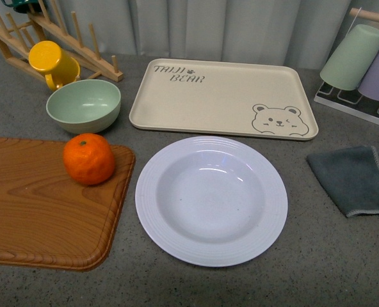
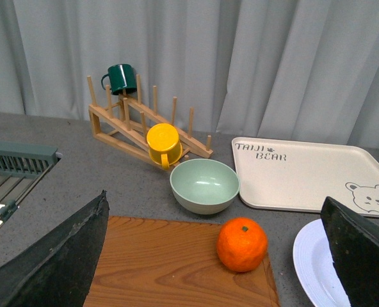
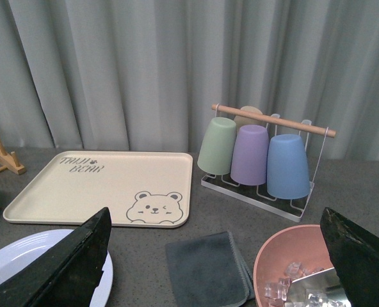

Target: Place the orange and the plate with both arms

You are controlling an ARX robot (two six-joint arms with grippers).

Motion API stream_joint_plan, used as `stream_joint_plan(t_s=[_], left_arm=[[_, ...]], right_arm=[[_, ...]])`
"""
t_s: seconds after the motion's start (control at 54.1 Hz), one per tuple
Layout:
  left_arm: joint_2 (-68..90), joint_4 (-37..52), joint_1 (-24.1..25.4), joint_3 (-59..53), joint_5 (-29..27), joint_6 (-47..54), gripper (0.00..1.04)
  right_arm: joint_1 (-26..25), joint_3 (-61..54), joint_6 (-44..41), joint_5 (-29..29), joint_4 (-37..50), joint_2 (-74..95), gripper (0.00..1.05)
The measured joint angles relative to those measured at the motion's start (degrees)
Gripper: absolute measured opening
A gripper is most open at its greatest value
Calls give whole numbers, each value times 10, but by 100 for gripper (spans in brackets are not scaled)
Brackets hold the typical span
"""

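Poised with left gripper [image 2: 214, 199] spread empty toward orange [image 1: 89, 158], right gripper [image 3: 215, 212] likewise near plate [image 1: 146, 192], one grab apiece.

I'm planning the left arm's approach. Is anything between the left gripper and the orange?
Nothing visible does. In the left wrist view the orange sits alone on the wooden board, straight ahead of the open left gripper. The pale green bowl stands beyond the orange, off the board, not in the path.
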Motion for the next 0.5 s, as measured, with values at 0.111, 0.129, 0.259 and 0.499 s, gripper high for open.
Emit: stream_joint_plan(t_s=[0.111,0.129,0.259,0.499], left_arm=[[0,0,0,0,0,0,98],[0,0,0,0,0,0,98],[0,0,0,0,0,0,98],[0,0,0,0,0,0,98]], right_arm=[[0,0,0,0,0,0,96],[0,0,0,0,0,0,96],[0,0,0,0,0,0,96],[0,0,0,0,0,0,96]])
